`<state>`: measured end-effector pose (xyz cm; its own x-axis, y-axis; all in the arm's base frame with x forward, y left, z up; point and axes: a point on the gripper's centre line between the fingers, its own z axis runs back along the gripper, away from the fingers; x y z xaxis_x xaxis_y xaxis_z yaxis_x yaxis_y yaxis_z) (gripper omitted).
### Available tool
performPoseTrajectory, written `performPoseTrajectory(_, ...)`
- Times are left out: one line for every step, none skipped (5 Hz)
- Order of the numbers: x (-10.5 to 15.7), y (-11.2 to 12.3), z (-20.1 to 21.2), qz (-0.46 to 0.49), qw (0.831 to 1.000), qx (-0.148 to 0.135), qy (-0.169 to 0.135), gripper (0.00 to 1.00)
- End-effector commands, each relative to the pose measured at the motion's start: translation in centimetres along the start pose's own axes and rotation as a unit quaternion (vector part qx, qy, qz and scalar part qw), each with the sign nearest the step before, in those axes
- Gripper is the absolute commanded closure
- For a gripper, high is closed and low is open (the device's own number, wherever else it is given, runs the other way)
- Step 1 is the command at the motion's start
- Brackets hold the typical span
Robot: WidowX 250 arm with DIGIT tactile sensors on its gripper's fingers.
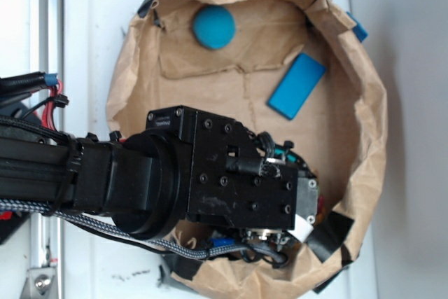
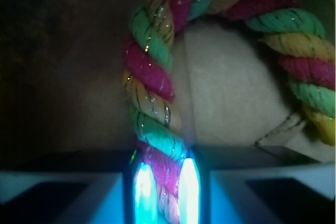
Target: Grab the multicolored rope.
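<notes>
wrist view: pincer (image 2: 163,192) closed on the multicolored rope (image 2: 157,93), strand pinched between both fingers (image 2: 143,190). rope arcs up and to the right over brown paper. exterior view: arm low inside the paper-lined basin (image 1: 364,103), near right; blue ball (image 1: 213,26) and blue block (image 1: 297,85) farther off.

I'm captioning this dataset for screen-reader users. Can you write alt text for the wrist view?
Close-up of a thick twisted multicolored rope of red, green and yellow strands, its lower end pinched between the gripper jaws at the bottom edge. The rope arches up and to the right over brown paper.
</notes>
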<state>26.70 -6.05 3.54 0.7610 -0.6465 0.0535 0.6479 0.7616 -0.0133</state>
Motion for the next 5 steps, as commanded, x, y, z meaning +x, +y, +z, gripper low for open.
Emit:
performPoseTrajectory(0.2, 0.9, 2.9, 0.037, 0.998, 0.021, -0.036, 1.00)
performPoseTrajectory(-0.6, 2.0, 5.6, 0.095, 0.993, 0.026, -0.065, 1.00)
performPoseTrajectory(-1.5, 3.5, 9.0, 0.174, 0.979, 0.023, -0.102, 1.00)
performPoseTrajectory(-2.9, 3.9, 11.7, 0.207, 0.971, 0.018, -0.116, 1.00)
performPoseTrajectory(-3.1, 3.7, 13.3, 0.279, 0.956, 0.073, -0.062, 1.00)
